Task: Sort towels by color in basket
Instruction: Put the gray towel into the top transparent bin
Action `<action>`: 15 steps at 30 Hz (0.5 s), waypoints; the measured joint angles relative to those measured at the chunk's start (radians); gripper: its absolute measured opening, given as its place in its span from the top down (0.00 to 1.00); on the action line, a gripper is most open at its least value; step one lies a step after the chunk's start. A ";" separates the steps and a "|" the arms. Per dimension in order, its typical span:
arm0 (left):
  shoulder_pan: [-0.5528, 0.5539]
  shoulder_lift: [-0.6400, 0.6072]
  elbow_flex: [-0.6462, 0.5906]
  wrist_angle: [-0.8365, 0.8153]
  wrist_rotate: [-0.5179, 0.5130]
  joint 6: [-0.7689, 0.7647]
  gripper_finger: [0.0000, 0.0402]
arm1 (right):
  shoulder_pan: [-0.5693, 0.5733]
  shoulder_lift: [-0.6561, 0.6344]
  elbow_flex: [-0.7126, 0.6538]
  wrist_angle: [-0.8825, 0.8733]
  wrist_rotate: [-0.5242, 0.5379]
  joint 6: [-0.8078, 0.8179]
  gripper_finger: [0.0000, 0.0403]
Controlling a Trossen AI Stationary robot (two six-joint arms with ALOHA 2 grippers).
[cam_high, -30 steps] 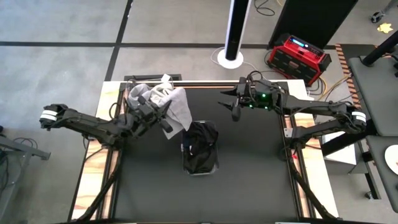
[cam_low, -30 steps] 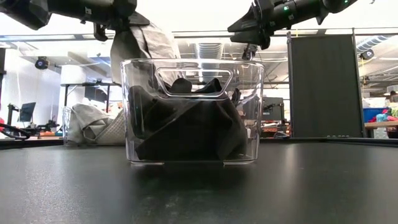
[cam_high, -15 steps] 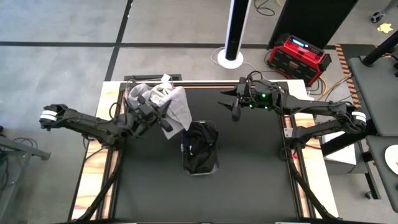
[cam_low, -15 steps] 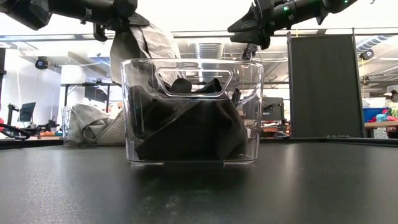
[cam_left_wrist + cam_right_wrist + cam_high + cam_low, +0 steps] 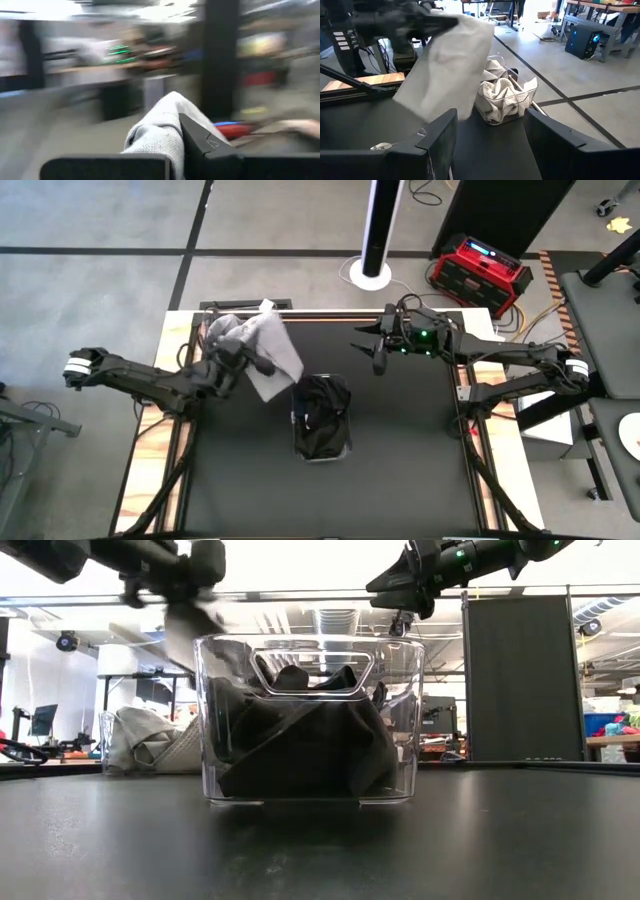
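Note:
My left gripper [image 5: 254,366] is shut on a light grey towel [image 5: 272,358], held in the air between the two baskets; the right wrist view shows that towel [image 5: 447,65] spread out. A clear basket [image 5: 310,720] at the table's middle holds black towels [image 5: 322,415]. Far left on the table, a second basket [image 5: 232,330] holds light grey and white towels [image 5: 506,97]. My right gripper [image 5: 377,358] hovers open over the far right part of the table, with nothing between its fingers. My left gripper pinches the light grey towel between its two fingers, with a bunched fold [image 5: 162,137] bulging out past them. The towel is lifted clear of the table and both baskets, and hangs loose [image 5: 190,635] below and beside the gripper. Motion blur hides which edge is held.
The bare black tabletop [image 5: 400,460] stretches around the clear basket. A red box [image 5: 478,270] and a white post [image 5: 380,230] stand on the floor beyond the far edge. Cables show on the floor beside the red box.
My left gripper has swung quickly toward the table's left with the grey towel and turned at the wrist. The towel, which hung down beside the clear basket, has swept along with it and flared out. My right gripper has kept still.

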 joint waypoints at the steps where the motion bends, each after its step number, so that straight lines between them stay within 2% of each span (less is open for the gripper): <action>1: 0.001 0.002 0.011 -0.032 -0.106 0.015 1.00 | 0.000 0.000 0.000 0.000 0.000 0.000 0.46; 3: 0.002 0.010 0.031 -0.100 -0.265 0.051 1.00 | 0.000 0.000 0.000 0.000 0.000 0.000 0.46; 5: 0.002 0.013 0.051 -0.134 -0.306 0.083 1.00 | 0.000 0.000 0.000 0.000 0.000 0.000 0.46; 12: 0.067 0.013 0.124 -0.134 -0.269 0.215 1.00 | 0.000 0.000 0.000 0.003 0.000 -0.006 0.46; 15: 0.113 0.013 0.141 -0.135 -0.208 0.242 1.00 | 0.000 0.000 0.000 0.002 0.000 -0.008 0.46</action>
